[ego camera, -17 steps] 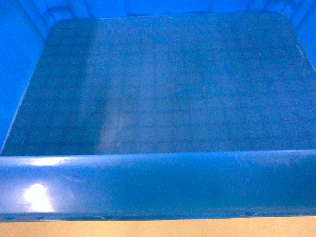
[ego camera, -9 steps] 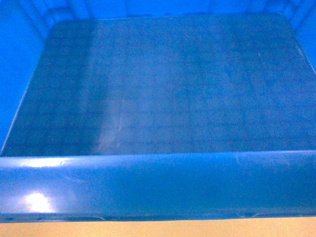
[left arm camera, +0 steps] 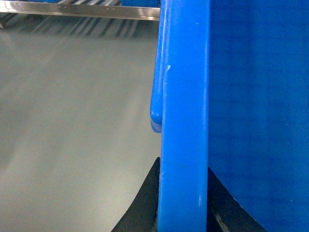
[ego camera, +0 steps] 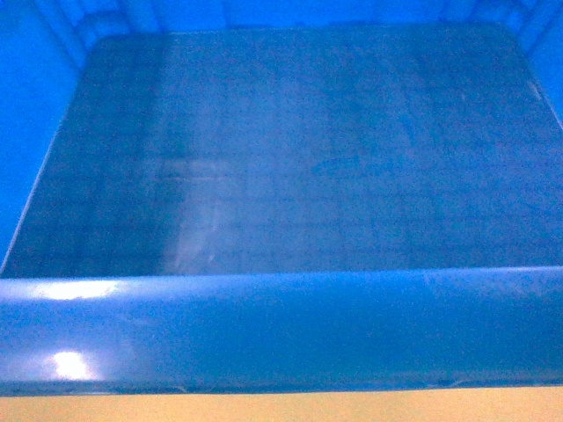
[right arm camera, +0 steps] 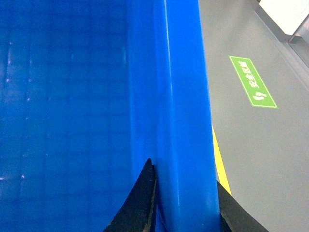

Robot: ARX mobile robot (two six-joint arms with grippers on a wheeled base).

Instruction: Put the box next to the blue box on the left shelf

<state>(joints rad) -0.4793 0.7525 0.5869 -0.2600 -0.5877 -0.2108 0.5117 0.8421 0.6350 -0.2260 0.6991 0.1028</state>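
1. blue plastic fills the head view: the box (ego camera: pixel 281 158), its gridded floor and near rim, with a tan strip below the rim; no gripper shows here.
2. only the left wrist view shows the left gripper (left arm camera: pixel 183 203), its black fingers closed on either side of the box's rim, over grey floor (left arm camera: pixel 72 121), with a metal rail (left arm camera: pixel 77 8) at the top edge.
3. only the right wrist view shows the right gripper (right arm camera: pixel 186 198), clamped across the opposite rim, beside a green floor sign (right arm camera: pixel 252 81) and a yellow line (right arm camera: pixel 219 164).
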